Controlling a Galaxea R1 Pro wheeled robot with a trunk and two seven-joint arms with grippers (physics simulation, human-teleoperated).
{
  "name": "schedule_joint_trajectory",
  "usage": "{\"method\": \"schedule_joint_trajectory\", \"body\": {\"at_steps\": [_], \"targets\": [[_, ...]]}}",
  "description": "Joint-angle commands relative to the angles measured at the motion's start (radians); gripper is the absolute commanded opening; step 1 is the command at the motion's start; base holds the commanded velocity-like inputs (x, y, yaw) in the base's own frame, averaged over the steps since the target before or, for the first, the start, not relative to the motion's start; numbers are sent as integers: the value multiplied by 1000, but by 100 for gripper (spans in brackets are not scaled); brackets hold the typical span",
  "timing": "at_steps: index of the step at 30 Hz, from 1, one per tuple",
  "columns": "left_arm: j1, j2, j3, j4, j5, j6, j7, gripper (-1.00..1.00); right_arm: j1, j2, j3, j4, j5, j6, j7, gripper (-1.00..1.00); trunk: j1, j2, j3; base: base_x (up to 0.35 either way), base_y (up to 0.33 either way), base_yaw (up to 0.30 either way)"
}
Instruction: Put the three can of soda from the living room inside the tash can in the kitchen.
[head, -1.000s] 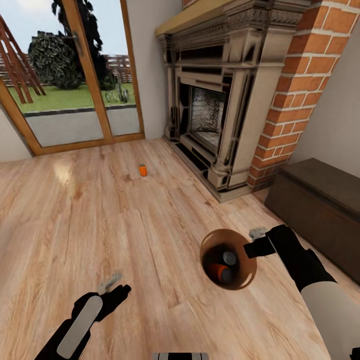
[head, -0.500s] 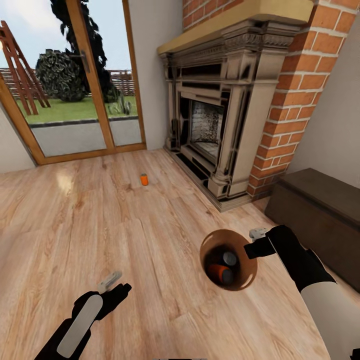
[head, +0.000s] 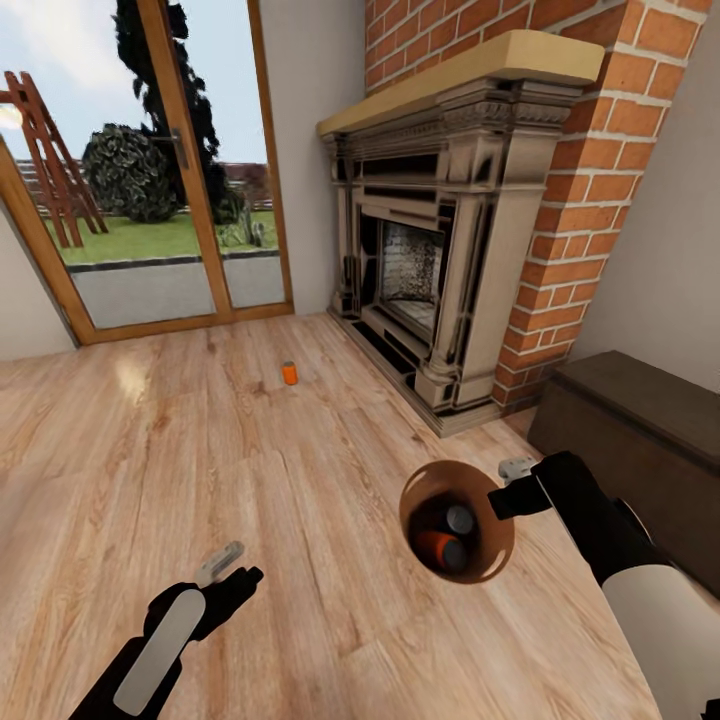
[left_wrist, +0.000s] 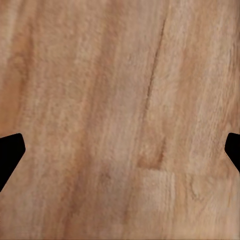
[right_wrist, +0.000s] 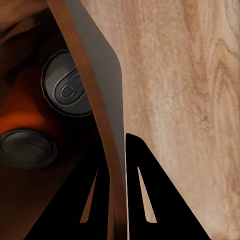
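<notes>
One orange can of soda (head: 289, 373) stands alone on the wood floor, far ahead of both arms, near the fireplace. My right gripper (head: 507, 490) is shut on the rim of the trash can (head: 425, 482) and holds it tilted above the floor. Two more orange cans lie inside it, their grey tops (head: 460, 518) showing. In the right wrist view the brown rim (right_wrist: 95, 100) runs between my fingers, with a can top (right_wrist: 67, 85) beside it. My left gripper (head: 232, 570) hangs low over the floor, open and holding nothing, its fingertips (left_wrist: 10, 155) wide apart.
A red-brick fireplace (head: 440, 250) with a carved surround stands ahead on the right. A long dark low cabinet (head: 640, 420) runs along the right wall, close to my right arm. Glass doors (head: 130, 180) to a garden fill the far left wall.
The whole view has shifted: more of the fireplace's top shows and the lone can sits lower in the picture. Both arms and the held trash can keep their places.
</notes>
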Motion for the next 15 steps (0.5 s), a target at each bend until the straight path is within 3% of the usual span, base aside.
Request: {"method": "schedule_joint_trajectory", "body": {"at_steps": [1, 6, 15], "targets": [[0, 0, -1, 0, 0, 0, -3, 100, 0, 0, -1, 0, -19, 4, 5, -100, 0, 0, 0, 0, 0, 0], [0, 4, -3, 13, -10, 1, -25, 100, 1, 3, 1, -1, -16, 4, 4, -100, 0, 0, 0, 89, 65, 0], [0, 8, -2, 50, -11, 2, -31, 100, 2, 3, 2, -2, -15, 4, 4, -100, 0, 0, 0, 272, 221, 0]]}}
